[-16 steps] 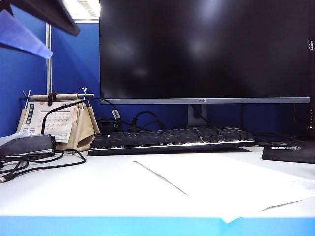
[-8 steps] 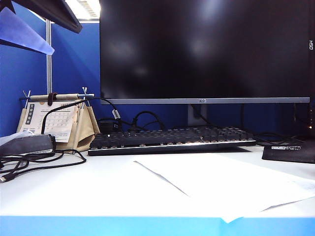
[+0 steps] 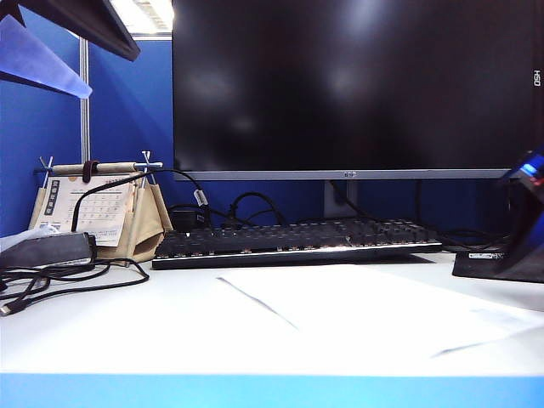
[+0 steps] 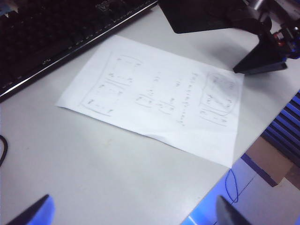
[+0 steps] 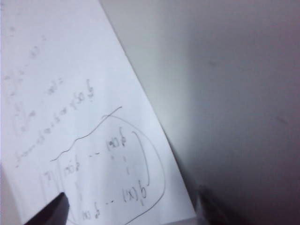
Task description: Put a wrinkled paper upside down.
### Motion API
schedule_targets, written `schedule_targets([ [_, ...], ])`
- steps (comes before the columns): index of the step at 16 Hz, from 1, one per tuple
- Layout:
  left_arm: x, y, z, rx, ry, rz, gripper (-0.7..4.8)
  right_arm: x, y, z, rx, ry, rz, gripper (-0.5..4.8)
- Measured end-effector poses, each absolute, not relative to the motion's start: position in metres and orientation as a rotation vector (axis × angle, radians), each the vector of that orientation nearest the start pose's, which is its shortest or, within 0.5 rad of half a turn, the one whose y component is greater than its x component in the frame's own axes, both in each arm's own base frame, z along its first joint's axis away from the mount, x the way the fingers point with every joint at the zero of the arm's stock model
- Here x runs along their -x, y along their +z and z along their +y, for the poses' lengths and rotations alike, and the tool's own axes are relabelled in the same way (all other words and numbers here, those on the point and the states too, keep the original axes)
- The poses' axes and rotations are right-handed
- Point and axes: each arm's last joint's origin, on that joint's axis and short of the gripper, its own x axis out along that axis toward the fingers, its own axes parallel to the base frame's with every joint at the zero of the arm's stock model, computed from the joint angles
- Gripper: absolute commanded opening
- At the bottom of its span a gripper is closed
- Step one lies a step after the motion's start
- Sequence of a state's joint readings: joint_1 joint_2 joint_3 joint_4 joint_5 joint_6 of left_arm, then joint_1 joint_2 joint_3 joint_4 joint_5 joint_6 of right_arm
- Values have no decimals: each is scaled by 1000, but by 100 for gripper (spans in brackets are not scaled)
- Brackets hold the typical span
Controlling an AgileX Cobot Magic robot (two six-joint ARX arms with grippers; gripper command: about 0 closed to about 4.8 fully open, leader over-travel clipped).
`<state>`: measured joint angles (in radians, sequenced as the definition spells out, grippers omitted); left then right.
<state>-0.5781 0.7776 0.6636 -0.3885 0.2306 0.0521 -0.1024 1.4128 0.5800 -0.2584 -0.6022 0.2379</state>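
The wrinkled paper point(image 3: 357, 314) is a white sheet lying flat on the white table in front of the keyboard, handwriting up point(image 4: 154, 93). My right gripper point(image 3: 523, 212) comes in low from the right and hovers at the sheet's right end point(image 4: 260, 54). In its wrist view the right gripper point(image 5: 133, 213) is open, one fingertip point(image 5: 51, 211) over the written sheet point(image 5: 70, 117), the other beyond its edge over bare table. My left gripper point(image 4: 131, 215) is open, high above the table's front edge with nothing between its fingers; its arm point(image 3: 76, 21) shows at the exterior view's top left.
A black keyboard point(image 3: 297, 242) lies behind the paper under a large dark monitor point(image 3: 353, 85). A desk calendar point(image 3: 102, 208) and cables point(image 3: 59, 276) are at the left. A black pad point(image 3: 497, 263) sits at the right. The table's front edge point(image 4: 220, 187) runs close to the paper's corner.
My right gripper has come into the exterior view from the right, down toward the paper's right end. The paper's near corner no longer sticks out over the front edge. The left arm is still.
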Motion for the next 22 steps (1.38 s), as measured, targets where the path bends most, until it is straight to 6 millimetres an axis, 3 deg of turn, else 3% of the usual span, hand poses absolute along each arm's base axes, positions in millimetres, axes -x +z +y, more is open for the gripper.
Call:
schedule_targets([
  [1,-135,274,-96,-138,-805,491,462,-233,139,-7,-604,346,1091,301],
  [2,-135,274,-96,-138,-805,493,462,-234,136,-7,-614,362,1094,127],
  [4,-135,274,-96,-138,-805,493,462,-228,131,-6,-648,372,1153,117],
  [6,-135,274,-96,-138,-805,492,462,-225,130,-5,-674,378,1196,176],
  [7,-135,274,-96,-138,-804,492,462,-223,130,-4,-677,393,1206,175],
  [10,-136,276,-97,-135,-805,475,462,-224,131,-4,-671,407,1198,127],
  [11,-136,276,-97,-135,-805,474,462,-224,130,-4,-666,396,1198,56],
  [13,-136,276,-97,-135,-805,474,462,-224,128,-5,-657,382,1195,-7],
  [19,-136,276,-97,-135,-805,473,462,-229,129,-4,-659,392,1146,-7],
  [20,-136,276,-97,-135,-805,473,462,-221,158,-3,-621,433,1023,-7],
  [22,-136,277,-97,-133,-806,465,462,-213,183,-3,-605,445,914,-7],
])
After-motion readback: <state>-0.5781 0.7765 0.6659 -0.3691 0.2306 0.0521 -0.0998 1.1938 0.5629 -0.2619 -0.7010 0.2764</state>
